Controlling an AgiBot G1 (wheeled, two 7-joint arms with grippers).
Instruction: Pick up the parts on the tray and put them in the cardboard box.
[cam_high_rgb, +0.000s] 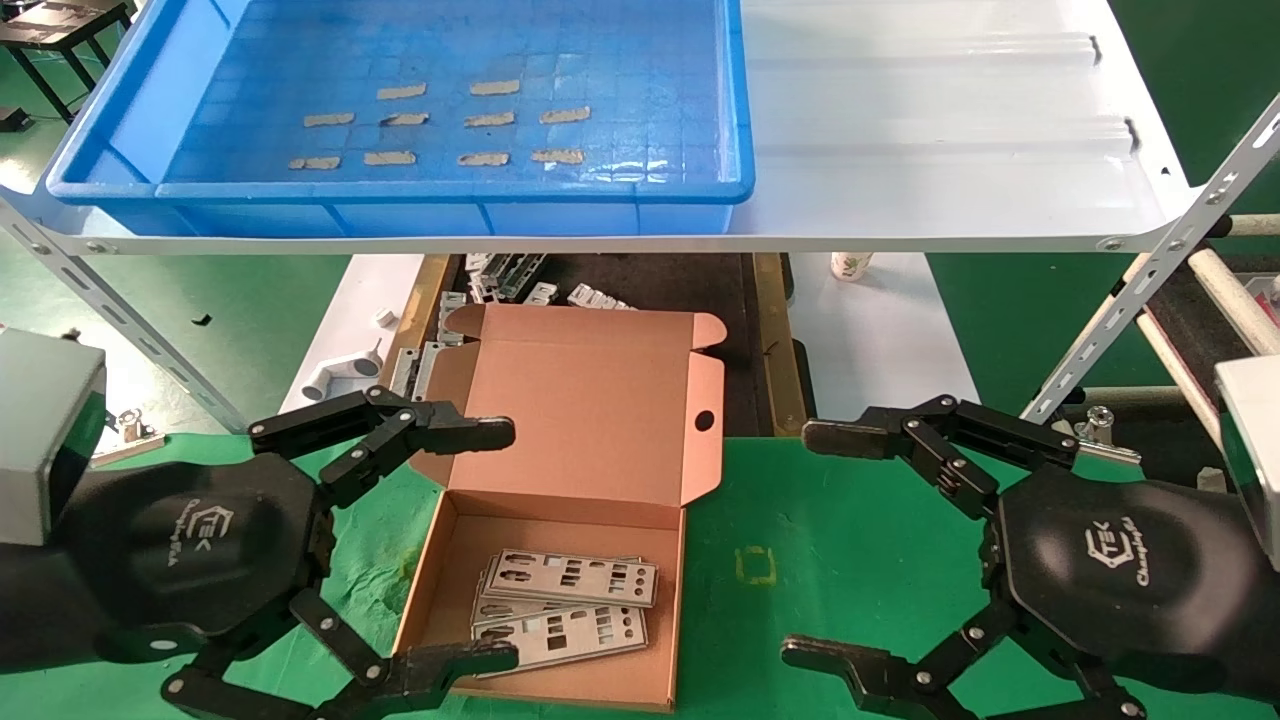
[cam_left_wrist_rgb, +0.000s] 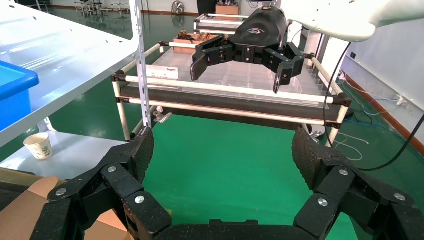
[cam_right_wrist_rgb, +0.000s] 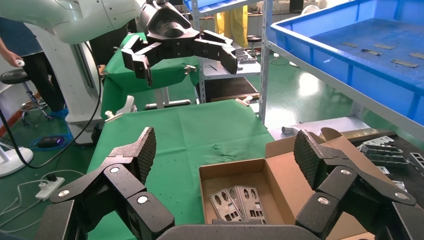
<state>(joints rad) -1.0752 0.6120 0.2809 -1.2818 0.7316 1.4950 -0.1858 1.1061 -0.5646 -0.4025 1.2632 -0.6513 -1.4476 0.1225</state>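
Both the left gripper (cam_high_rgb: 480, 545) and the right gripper (cam_high_rgb: 830, 545) hang wide open and empty beside the small brown cardboard box (cam_high_rgb: 590, 440). The thin silver cutout plates (cam_high_rgb: 565, 605) lie stacked inside it, just right of the left gripper's fingers. The large blue plastic tray (cam_high_rgb: 420, 190) beyond holds only tan tape strips (cam_high_rgb: 490, 120), so another reach would likely grab tape, or the left fingers may knock the box.

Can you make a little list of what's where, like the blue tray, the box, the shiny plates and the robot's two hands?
tray: on the white shelf, only tape strips inside
box: open, on the green table
plates: stacked inside the box
left tool: open, at the box's left edge, holding nothing
right tool: open, over the table right of the box, holding nothing
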